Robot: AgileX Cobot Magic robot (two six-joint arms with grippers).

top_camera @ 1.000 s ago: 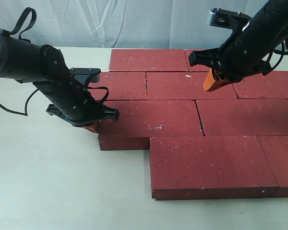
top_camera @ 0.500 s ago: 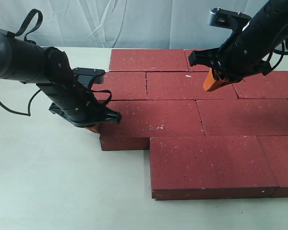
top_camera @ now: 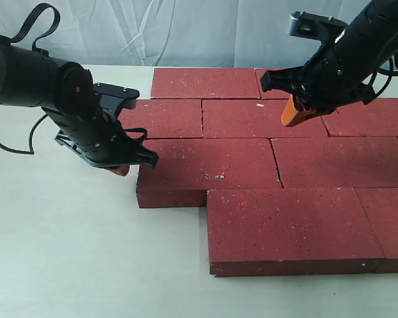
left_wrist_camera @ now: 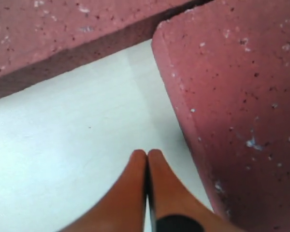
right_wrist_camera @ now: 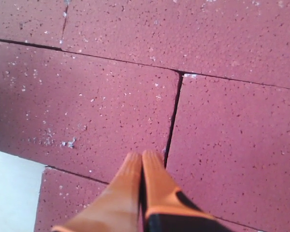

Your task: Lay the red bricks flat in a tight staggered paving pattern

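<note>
Several red bricks lie flat in staggered rows; the third row's left brick (top_camera: 205, 165) sticks out past the big front brick (top_camera: 285, 225). My left gripper (top_camera: 121, 170) is shut with nothing in it, low over the table just left of that brick's end. In the left wrist view its orange fingertips (left_wrist_camera: 147, 152) are pressed together beside the brick's corner (left_wrist_camera: 241, 96), a small gap apart. My right gripper (top_camera: 292, 119) is shut and empty over the second-row brick (top_camera: 252, 118). In the right wrist view its tips (right_wrist_camera: 141, 154) are close to a seam between two bricks (right_wrist_camera: 106, 106).
The pale table (top_camera: 66, 252) spreads bare to the left and front. A white cloth backdrop (top_camera: 186, 33) hangs behind the back row (top_camera: 202, 83). Bricks run off the right edge of the exterior view (top_camera: 391, 218).
My left gripper has drawn back to the left, away from the end of the third-row brick it was against. The right arm and the bricks have not visibly moved.
</note>
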